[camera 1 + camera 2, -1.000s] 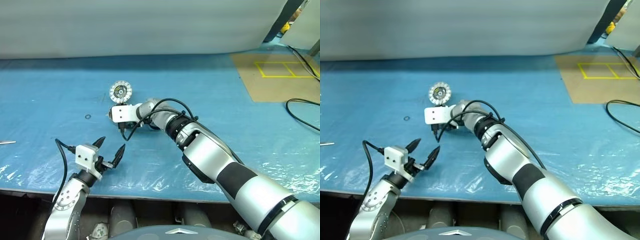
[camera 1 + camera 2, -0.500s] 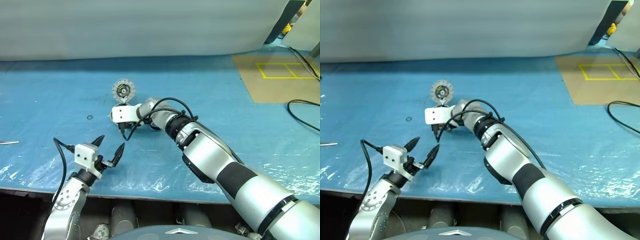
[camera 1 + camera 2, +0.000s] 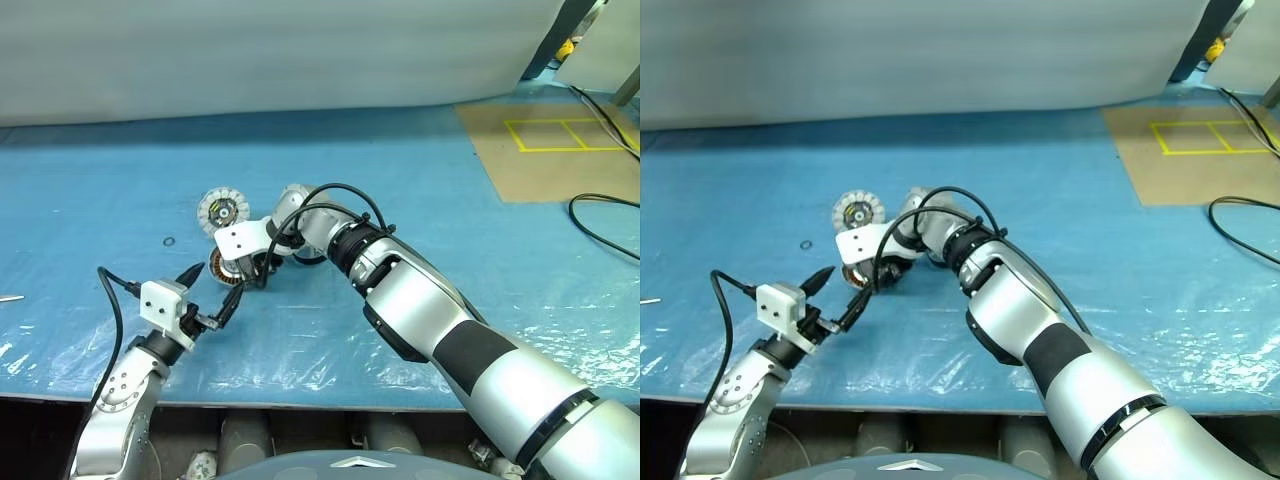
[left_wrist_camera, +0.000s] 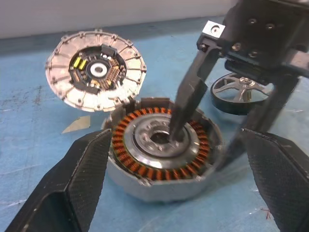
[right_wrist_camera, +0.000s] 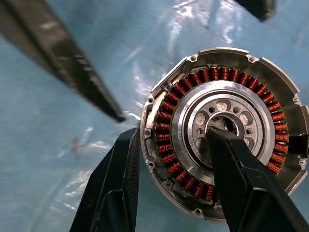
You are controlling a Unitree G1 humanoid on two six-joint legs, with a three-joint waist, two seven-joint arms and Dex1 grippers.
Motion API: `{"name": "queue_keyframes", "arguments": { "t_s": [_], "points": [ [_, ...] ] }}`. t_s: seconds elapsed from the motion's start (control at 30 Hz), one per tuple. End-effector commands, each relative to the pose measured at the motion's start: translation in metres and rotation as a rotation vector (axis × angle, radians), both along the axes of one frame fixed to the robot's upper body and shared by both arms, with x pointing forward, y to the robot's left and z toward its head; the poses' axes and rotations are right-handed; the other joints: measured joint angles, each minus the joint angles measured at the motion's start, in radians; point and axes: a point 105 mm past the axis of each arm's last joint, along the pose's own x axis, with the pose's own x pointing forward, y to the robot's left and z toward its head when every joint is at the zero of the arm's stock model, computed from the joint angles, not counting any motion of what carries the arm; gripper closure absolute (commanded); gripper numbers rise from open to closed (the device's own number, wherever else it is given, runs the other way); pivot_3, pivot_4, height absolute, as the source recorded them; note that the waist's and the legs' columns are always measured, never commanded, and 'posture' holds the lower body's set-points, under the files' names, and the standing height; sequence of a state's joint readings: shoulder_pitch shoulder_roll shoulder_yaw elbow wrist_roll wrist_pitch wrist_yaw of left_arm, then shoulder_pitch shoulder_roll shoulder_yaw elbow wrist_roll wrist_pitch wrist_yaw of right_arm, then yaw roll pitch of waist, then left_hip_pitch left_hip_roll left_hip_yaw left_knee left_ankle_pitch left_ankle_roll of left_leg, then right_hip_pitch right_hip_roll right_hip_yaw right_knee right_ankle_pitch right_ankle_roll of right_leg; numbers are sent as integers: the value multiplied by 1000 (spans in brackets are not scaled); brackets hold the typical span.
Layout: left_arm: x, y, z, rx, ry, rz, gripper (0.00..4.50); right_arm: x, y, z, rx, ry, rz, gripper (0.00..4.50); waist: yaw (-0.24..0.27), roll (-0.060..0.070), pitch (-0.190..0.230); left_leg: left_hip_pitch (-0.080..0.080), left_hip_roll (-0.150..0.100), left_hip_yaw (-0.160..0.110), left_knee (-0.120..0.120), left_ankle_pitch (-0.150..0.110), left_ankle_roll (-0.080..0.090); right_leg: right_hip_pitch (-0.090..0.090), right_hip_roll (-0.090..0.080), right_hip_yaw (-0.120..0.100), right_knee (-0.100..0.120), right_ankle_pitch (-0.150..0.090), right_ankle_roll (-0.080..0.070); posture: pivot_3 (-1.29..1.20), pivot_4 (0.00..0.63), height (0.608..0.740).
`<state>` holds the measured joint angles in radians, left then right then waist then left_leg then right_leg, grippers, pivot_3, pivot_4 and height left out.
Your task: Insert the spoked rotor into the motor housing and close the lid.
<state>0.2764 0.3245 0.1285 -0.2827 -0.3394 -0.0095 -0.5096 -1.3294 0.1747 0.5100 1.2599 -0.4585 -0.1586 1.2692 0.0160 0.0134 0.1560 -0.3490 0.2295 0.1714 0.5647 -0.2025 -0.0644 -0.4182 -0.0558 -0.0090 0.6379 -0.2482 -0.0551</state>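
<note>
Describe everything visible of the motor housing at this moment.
The shallow round grey metal motor housing sits open side up on the blue plastic-covered table. Inside it, a ring of copper-orange windings surrounds a silver hub with small holes. The right end effector straddles its wall, one black finger in the hub, the other outside the rim. No rotor or lid is fitted.

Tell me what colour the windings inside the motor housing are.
Copper-orange, a ring of coils inside the grey motor housing; the right wrist view shows them best.

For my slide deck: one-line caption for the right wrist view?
Right gripper pinches the motor housing wall, one finger outside, one in its hub.
</note>
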Motion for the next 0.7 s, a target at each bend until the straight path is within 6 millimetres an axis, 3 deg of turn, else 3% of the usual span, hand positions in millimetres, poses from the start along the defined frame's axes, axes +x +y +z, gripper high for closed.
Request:
{"name": "queue_keyframes", "arguments": {
  "t_s": [0.03, 0.17, 0.27, 0.4, 0.5, 0.7],
  "points": [
    [-1, 7, 7, 6, -22, 3, 0, -43, 28, -19, -122, 71, 157, 2701, 0, 0, 0, 0, 0, 0, 0, 0, 0, 0, 0, 0, 0, 0, 0, 0, 150, 740],
    [-1, 9, 6, 12, -13, -4, 0, -40, 31, -19, -77, 69, 114, 2701, 0, 0, 0, 0, 0, 0, 1, 0, 0, 0, 0, 0, 1, 0, 0, 0, 150, 740],
    [1, 10, 5, 20, -7, -16, 0, -39, 32, -14, -47, 83, 110, 1730, 0, 0, 0, 1, 0, 0, 1, 0, 0, 0, 0, 0, 1, 0, 0, 0, 150, 740],
    [6, 10, 5, 21, -7, -31, 0, -33, 36, 8, 17, 76, 110, 406, 2, 0, 1, -1, 1, 0, 2, 0, 0, -1, 0, 0, 1, 0, 0, 0, 150, 740],
    [10, 11, 6, 23, -6, -44, 0, -33, 33, 27, 37, 103, 160, 406, 2, -1, 1, -3, 3, 0, 4, 0, 0, -2, 1, -1, 2, 0, 0, 0, 150, 740],
    [25, 19, 18, -39, -46, -17, 0, -39, 32, 85, 201, 216, 241, 406, -2, -6, 4, -16, 6, 0, 9, 2, 3, -13, 4, -1, 4, 0, 0, 0, 150, 740]
  ]
}}
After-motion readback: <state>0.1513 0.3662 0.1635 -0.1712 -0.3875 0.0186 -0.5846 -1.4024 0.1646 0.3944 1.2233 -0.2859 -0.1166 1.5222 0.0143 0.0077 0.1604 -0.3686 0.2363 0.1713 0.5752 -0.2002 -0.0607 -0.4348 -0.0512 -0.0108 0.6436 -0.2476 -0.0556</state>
